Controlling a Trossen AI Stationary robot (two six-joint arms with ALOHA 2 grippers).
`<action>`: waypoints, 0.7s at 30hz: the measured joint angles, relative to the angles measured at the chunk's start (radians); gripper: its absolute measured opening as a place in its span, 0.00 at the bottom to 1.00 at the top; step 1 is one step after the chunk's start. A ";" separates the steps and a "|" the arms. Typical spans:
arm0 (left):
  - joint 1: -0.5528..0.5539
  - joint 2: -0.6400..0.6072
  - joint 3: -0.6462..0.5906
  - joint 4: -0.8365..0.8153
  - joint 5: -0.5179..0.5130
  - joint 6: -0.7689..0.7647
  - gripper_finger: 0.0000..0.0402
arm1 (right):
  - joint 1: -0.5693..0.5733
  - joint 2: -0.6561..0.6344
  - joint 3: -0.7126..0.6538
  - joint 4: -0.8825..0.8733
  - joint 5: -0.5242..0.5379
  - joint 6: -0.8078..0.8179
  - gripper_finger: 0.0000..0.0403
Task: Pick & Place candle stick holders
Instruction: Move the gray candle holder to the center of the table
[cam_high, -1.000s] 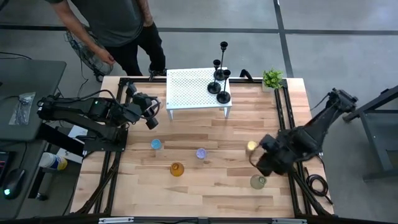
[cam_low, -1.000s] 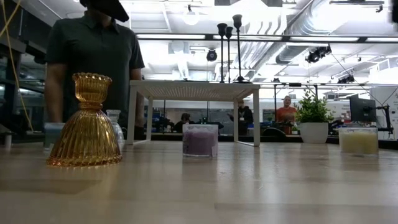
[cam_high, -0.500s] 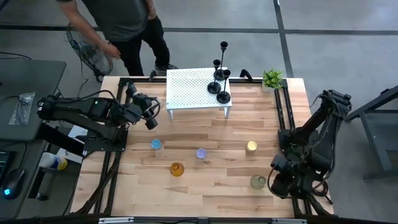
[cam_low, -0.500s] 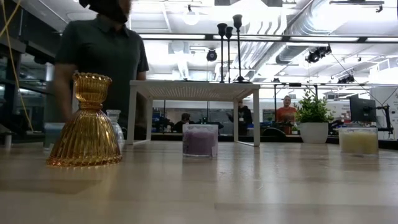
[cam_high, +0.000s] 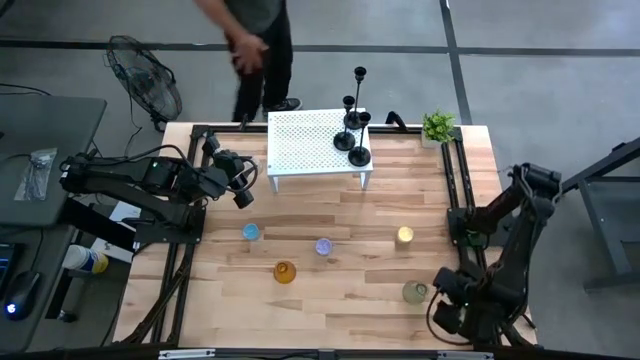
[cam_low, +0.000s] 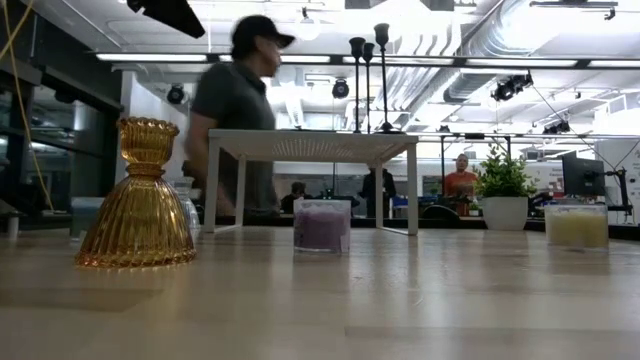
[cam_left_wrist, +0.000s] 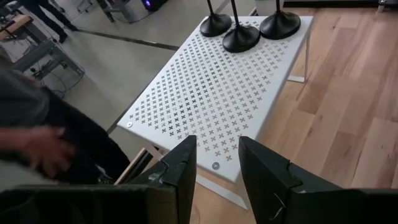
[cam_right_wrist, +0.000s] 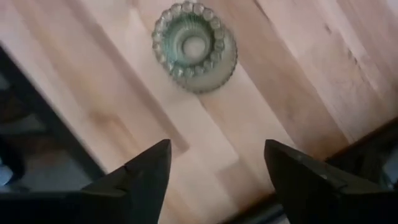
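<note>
Right gripper (cam_right_wrist: 214, 177) hung wide open, empty, near the green glass holder (cam_right_wrist: 194, 46) by the table's (cam_high: 340, 220) right edge; left gripper (cam_left_wrist: 214, 171) part-open, empty.

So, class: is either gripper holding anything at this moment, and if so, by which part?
Nothing is held. The right gripper is open above the green glass holder, apart from it. The left gripper has a gap between its fingers and nothing in it.
</note>
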 joint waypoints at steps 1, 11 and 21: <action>0.000 0.000 0.000 0.000 0.000 0.000 0.29 | 0.001 0.017 0.000 0.000 0.022 0.001 0.64; 0.000 0.000 0.000 0.000 0.019 0.000 0.29 | -0.002 0.131 0.000 0.018 0.040 0.048 0.66; 0.000 0.000 0.000 0.000 0.022 0.000 0.29 | -0.007 -0.037 0.000 -0.058 0.070 0.287 0.66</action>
